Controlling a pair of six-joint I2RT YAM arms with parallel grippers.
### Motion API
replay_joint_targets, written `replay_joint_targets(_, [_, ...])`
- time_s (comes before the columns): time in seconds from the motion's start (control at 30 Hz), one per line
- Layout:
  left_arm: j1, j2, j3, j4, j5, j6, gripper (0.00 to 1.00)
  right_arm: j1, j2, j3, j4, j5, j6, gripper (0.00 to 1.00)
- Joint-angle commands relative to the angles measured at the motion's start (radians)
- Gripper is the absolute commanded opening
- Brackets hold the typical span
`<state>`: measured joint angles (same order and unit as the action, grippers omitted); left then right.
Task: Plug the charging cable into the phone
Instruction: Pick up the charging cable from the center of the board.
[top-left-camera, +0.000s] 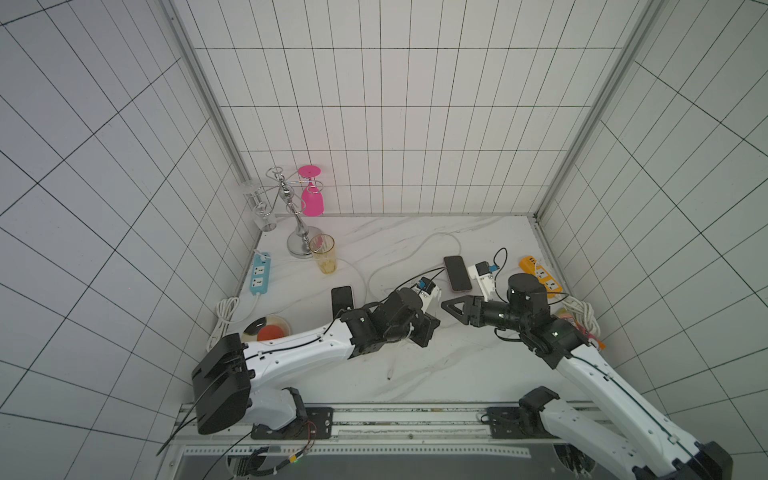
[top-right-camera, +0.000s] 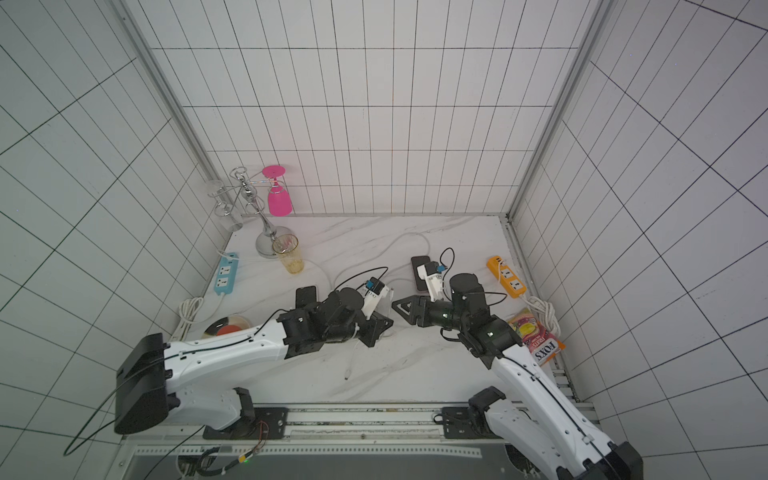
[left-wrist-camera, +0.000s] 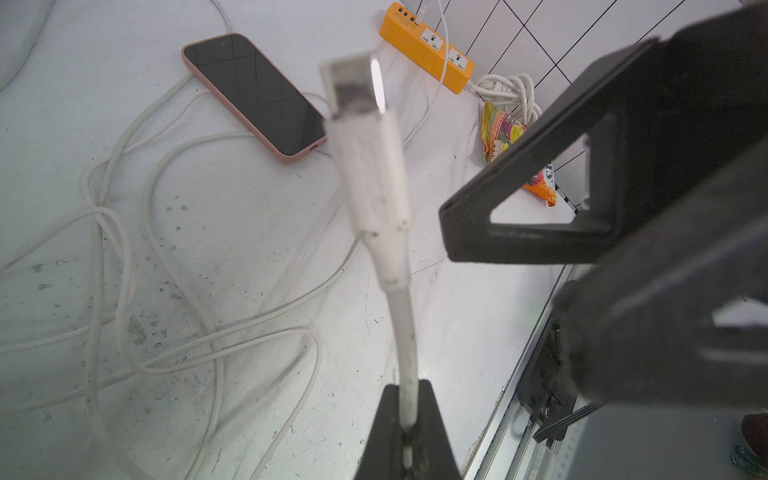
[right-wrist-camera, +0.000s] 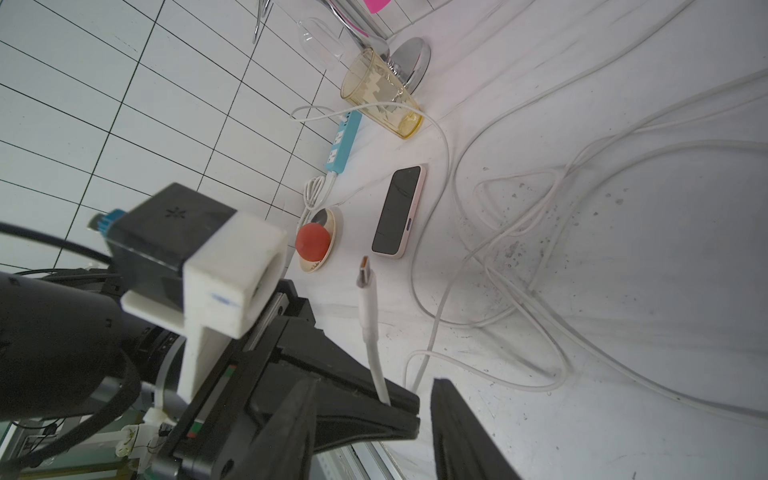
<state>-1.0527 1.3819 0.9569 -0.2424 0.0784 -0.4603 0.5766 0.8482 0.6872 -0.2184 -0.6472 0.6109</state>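
Left gripper (left-wrist-camera: 408, 419): fingers clamped on the charging cable (left-wrist-camera: 404, 332). The grip is on the cord behind the strain relief, not on the plug body. The connector (right-wrist-camera: 365, 266) sticks out free past the fingers, clear of the tabletop (top-left-camera: 457, 374). It's on the robot side of the phone (left-wrist-camera: 253, 91), near it but not touching.

Right gripper (top-left-camera: 453, 308): fingers (right-wrist-camera: 461, 436) apart, holding nothing. It's also on the robot side of the phone, closer to it than the left gripper and almost tip to tip with that one.

Phone: pink case, screen up, flat on the tabletop. The port end faces the grippers and looks unoccupied. Loose white cable loops lie beside it. One runs against its far end; can't tell if that one is plugged in.

Orange power strip (left-wrist-camera: 428, 45) is beyond the phone, by the side wall. A second phone (right-wrist-camera: 399, 212) lies well apart from the phone, past the left gripper. I'm assuming the target is the one nearest the connector.

Step, as I read it: cable in hand, insertion not started.

Next move needs:
- connector axis levelled and lined up with the port end
- a grip closer to the plug, since the cord will likely flex under push
- right fingers closing on the plug end to take the cable over from the left gripper
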Motion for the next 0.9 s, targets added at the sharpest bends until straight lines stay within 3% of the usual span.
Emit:
replay_joint_targets(0.0, [0.001,0.010,0.025,0.042,-0.004,-0.013,0.00,0.014,0.003,-0.015,0.082,-0.009,0.006,0.47])
replay_joint_targets(0.87, [0.001,0.029,0.014,0.086,0.012,-0.044,0.00,0.055,0.101,-0.009,0.201,0.084,0.009,0.17])
